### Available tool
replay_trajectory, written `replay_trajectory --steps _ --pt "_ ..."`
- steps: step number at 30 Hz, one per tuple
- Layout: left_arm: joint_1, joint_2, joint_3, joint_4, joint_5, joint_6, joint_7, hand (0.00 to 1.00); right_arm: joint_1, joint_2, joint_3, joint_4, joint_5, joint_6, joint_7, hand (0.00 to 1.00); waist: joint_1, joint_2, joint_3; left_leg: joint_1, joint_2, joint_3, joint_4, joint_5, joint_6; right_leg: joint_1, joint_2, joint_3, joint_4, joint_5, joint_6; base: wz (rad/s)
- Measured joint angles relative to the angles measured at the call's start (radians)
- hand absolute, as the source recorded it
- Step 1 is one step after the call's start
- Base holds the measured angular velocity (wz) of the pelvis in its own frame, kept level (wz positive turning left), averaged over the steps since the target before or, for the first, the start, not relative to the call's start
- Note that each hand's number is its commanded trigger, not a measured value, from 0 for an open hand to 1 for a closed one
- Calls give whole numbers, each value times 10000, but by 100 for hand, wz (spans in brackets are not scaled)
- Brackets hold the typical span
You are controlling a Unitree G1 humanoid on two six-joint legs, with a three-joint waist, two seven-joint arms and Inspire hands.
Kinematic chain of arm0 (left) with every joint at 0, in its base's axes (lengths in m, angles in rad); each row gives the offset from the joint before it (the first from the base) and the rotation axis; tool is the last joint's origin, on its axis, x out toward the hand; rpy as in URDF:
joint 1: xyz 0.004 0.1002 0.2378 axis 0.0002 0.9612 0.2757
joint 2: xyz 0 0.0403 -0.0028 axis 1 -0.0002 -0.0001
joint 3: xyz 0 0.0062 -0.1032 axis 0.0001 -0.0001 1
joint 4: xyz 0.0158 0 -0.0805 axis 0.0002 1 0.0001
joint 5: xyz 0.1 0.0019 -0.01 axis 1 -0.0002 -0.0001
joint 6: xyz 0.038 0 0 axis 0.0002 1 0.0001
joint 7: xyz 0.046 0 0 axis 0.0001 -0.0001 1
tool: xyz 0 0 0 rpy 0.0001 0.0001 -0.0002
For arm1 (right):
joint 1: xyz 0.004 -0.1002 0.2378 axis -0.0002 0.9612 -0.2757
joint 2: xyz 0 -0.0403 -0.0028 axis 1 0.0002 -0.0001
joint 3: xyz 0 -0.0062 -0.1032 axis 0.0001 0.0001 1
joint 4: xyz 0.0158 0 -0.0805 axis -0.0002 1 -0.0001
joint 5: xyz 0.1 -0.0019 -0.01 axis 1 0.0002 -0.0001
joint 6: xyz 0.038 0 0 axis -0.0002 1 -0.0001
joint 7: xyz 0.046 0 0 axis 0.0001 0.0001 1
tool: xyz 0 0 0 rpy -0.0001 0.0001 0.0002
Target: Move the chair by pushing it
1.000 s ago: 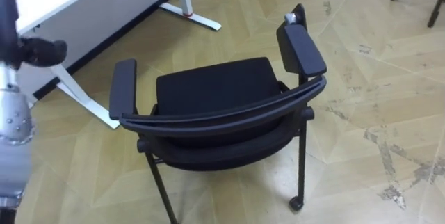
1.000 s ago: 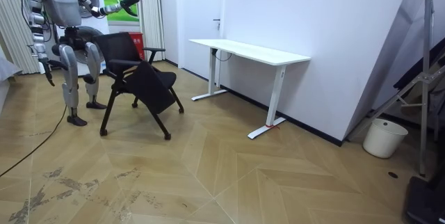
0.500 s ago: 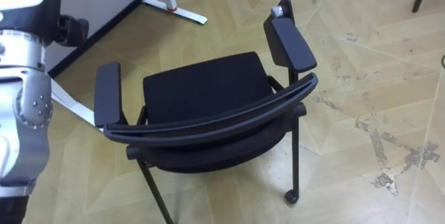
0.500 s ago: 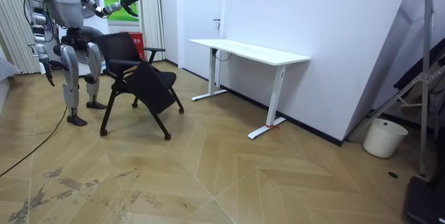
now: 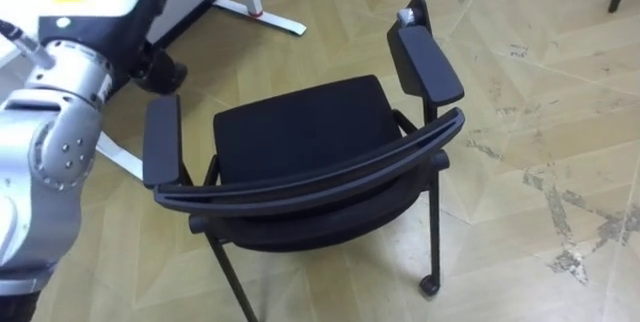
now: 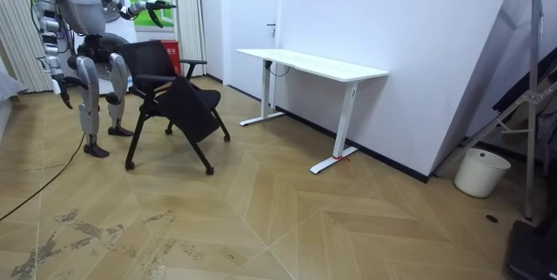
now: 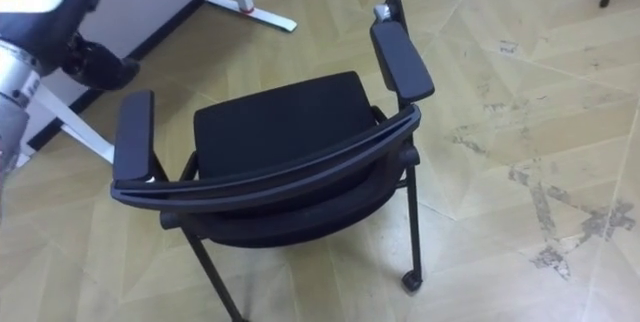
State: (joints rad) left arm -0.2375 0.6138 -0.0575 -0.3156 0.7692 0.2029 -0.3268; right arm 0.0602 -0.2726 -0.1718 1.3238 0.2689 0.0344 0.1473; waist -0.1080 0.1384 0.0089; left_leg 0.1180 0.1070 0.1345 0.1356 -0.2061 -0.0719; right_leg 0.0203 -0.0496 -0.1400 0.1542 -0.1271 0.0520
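The chair (image 5: 300,137) sits mid-frame, its backrest (image 5: 320,174) toward the robot, untouched. To push well, I would set both hands on the backrest and press evenly so it rolls straight. The room view adds the left hand (image 6: 159,5) held out above the chair, upper left, and the right hand (image 6: 63,95) hanging low; spread or closed, I cannot tell.

Office (white desk (image 6: 315,65), black chair (image 6: 171,96), parquet)
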Motion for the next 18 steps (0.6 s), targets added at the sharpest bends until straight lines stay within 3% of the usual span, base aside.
replay_trajectory --steps 3,5,8,10,13,18 --pt "-56 607 6 -347 -396 198 -1061 0 25 -6 -118 -73 -246 7 14 0 48 -27 44 -65 -4 9 3 0 0 -52 -2 3 -23 -9 13 0" --pt "-172 1189 7 -646 -799 382 -1679 0 82 -37 -195 -69 -357 8 73 0 64 -8 46 -119 -15 6 9 -1 0 -75 -12 0 -40 -54 17 5" --pt "-556 1563 4 -773 -910 443 -2408 0 78 -96 -195 54 -342 -8 79 0 67 96 44 -93 -12 -9 15 0 -1 -47 -12 7 -41 -68 4 1" --pt "-723 1626 4 -778 -924 490 -2779 0 19 -129 -195 101 -290 -10 57 0 68 211 26 -55 -12 -8 16 0 -1 -23 -12 12 -40 -68 4 0" --pt "-942 1973 4 -929 -1609 603 -3284 0 -27 -131 -193 155 -92 -15 21 0 67 301 -7 -57 -11 -13 29 0 -1 -21 -9 0 -37 -103 -25 0" --pt "-1001 2000 5 -1731 -1997 669 -3822 0 -17 -129 -192 175 -129 -10 -81 0 115 278 8 -106 -3 -23 113 0 -1 -4 -11 -26 -16 -105 -26 0"
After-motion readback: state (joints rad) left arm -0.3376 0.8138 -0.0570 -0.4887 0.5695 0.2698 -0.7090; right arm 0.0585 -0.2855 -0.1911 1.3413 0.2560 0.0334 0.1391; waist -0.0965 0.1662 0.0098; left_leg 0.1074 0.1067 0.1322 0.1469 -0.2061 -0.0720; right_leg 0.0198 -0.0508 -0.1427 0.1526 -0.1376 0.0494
